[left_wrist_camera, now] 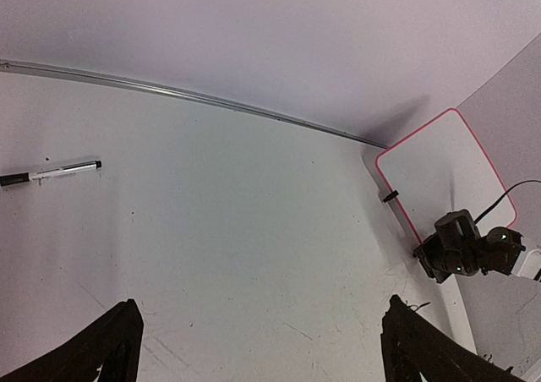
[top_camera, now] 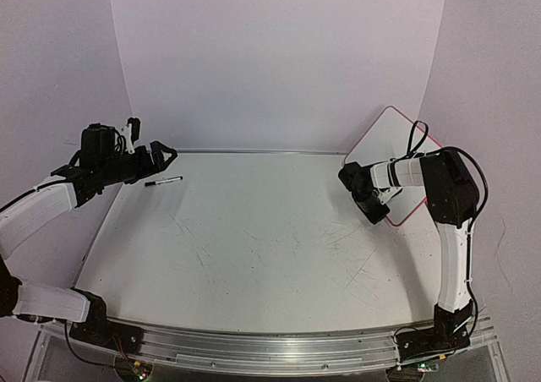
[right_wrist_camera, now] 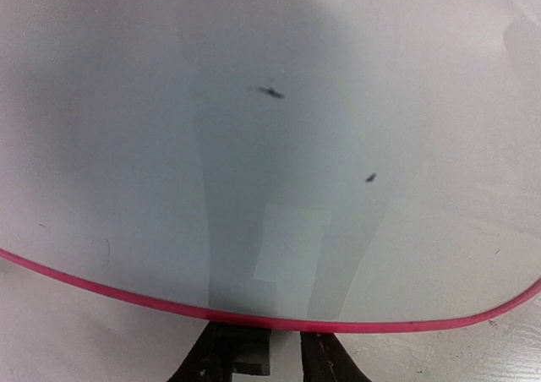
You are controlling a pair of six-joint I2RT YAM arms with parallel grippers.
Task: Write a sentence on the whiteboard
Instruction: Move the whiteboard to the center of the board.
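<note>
The whiteboard [top_camera: 404, 166] with its pink rim stands tilted in the back right corner; it also shows in the left wrist view [left_wrist_camera: 439, 175]. Its face [right_wrist_camera: 270, 145] carries no sentence, only two small black specks. My right gripper [top_camera: 372, 204] sits at the board's lower left edge, fingers nearly together on the rim [right_wrist_camera: 283, 340]; it shows in the left wrist view too [left_wrist_camera: 448, 255]. A black-and-white marker [top_camera: 162, 181] lies on the table at the far left [left_wrist_camera: 51, 173]. My left gripper [top_camera: 165, 155] hovers just behind it, wide open and empty [left_wrist_camera: 262, 340].
A scratched grey tabletop [top_camera: 254, 247] with a metal strip [left_wrist_camera: 211, 101] along its back edge. White walls close in behind and on both sides. One black clip foot [left_wrist_camera: 389, 196] shows on the board's left rim.
</note>
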